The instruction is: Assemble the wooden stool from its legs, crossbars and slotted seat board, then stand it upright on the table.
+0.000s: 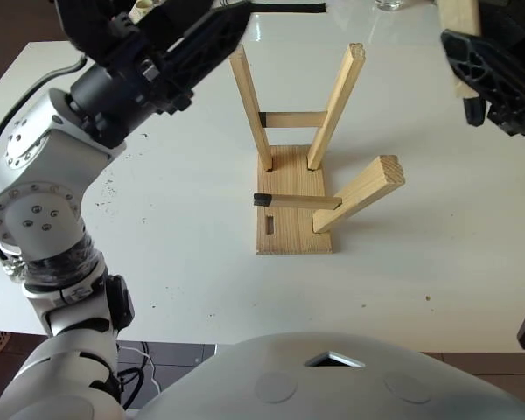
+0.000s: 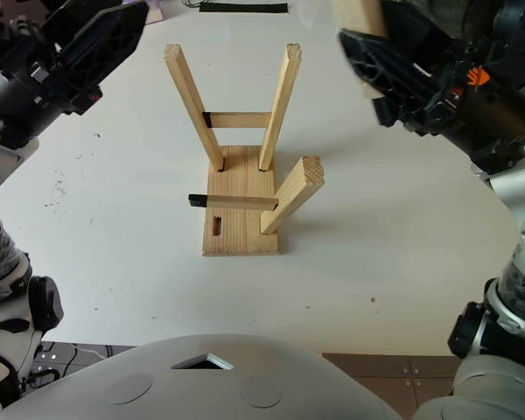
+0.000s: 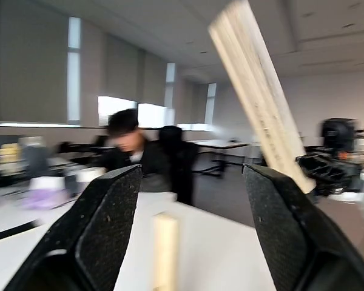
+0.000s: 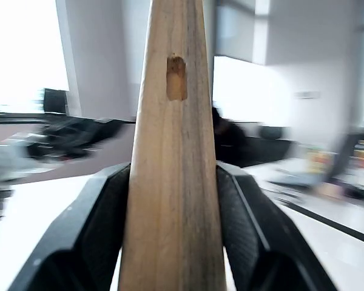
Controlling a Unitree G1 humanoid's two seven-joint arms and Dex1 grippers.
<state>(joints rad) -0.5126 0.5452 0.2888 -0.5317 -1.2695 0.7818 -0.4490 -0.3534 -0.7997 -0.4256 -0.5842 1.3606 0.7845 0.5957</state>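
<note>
The slotted seat board [image 1: 290,238] lies flat mid-table. Two legs [image 1: 250,105] [image 1: 337,101] stand in its far slots, joined by a crossbar [image 1: 293,120]. A third leg [image 1: 365,192] leans tilted in the near right slot, and a second crossbar [image 1: 297,201] with a black tip sticks out from it to the left. The near left slot [image 1: 269,225] is empty. My right gripper [image 2: 376,61] hangs high at the far right, shut on a fourth leg [image 4: 176,151]. My left gripper [image 3: 191,176] is raised at the far left, open with nothing between its fingers.
The white table [image 1: 157,254] has free room all around the board. A black strip [image 1: 284,8] and a glass [image 1: 389,4] sit at the far edge. The near table edge runs well below the board.
</note>
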